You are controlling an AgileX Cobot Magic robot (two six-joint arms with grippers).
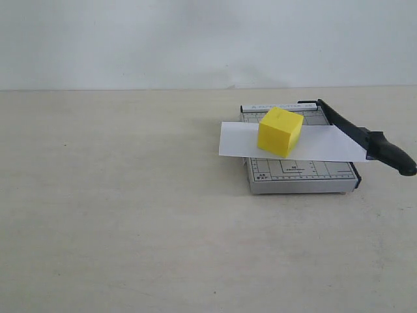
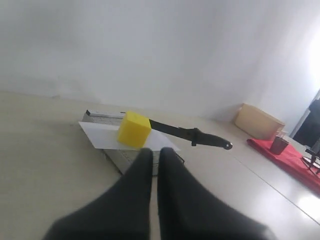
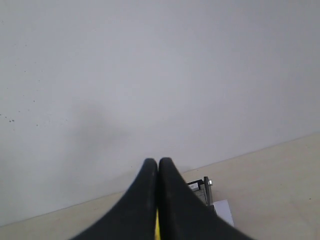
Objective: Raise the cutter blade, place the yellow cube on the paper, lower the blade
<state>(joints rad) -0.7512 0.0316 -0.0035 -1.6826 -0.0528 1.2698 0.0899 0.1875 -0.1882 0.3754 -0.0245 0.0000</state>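
Note:
The yellow cube (image 1: 280, 130) sits on the white paper (image 1: 326, 145), which lies across the grey gridded cutter base (image 1: 300, 173). The black cutter blade (image 1: 352, 130) slants up from the base's right edge, over the paper's end, and its thick handle (image 1: 394, 156) juts past the front corner. No gripper shows in the exterior view. In the left wrist view my left gripper (image 2: 155, 150) is shut and empty, a short way back from the cube (image 2: 133, 129), the paper (image 2: 105, 136) and the blade (image 2: 192, 135). My right gripper (image 3: 158, 161) is shut, a sliver of the cube (image 3: 157, 229) showing behind its fingers.
In the left wrist view a beige box (image 2: 260, 121), a red cloth (image 2: 285, 157) and a dark cup (image 2: 279, 145) lie beyond the cutter's handle side. A pale wall stands behind the beige table (image 1: 117, 195).

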